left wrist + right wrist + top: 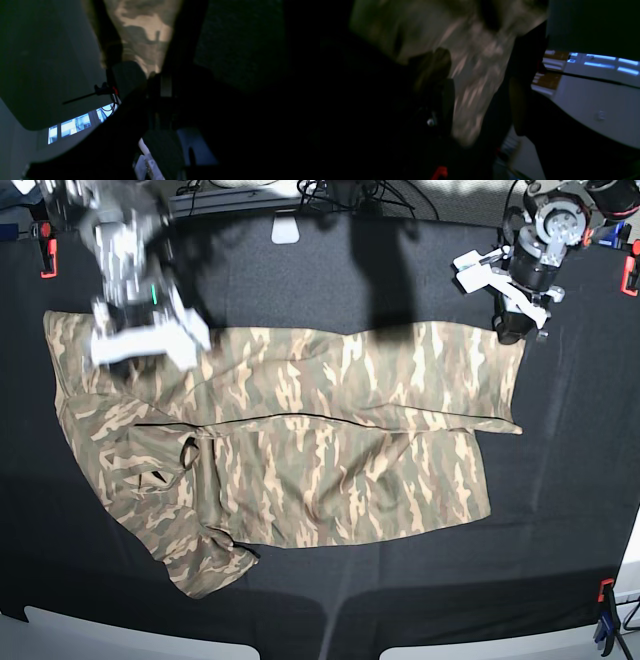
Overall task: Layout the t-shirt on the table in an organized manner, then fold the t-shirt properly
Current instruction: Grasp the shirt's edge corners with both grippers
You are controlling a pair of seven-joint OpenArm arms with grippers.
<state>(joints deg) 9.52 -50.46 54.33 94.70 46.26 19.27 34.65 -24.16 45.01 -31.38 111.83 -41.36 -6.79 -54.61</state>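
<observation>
The camouflage t-shirt (320, 440) lies spread across the black table (400, 600), partly doubled over, with a sleeve bunched at the front left. My left gripper (508, 330) is at the shirt's far right corner. In the left wrist view it (155, 72) is shut, and the t-shirt (145, 30) tapers into the closed jaws. My right gripper (145, 345) is blurred over the shirt's far left edge. The right wrist view shows this gripper (482, 52) with its fingers partly open and blurred t-shirt fabric (475, 62) between them.
Orange clamps sit on the table's far left edge (45, 255) and far right edge (628, 275), and a blue and orange one (603, 620) at the front right. Cables and hangers (340, 195) lie beyond the back edge. White panels (100, 630) line the front.
</observation>
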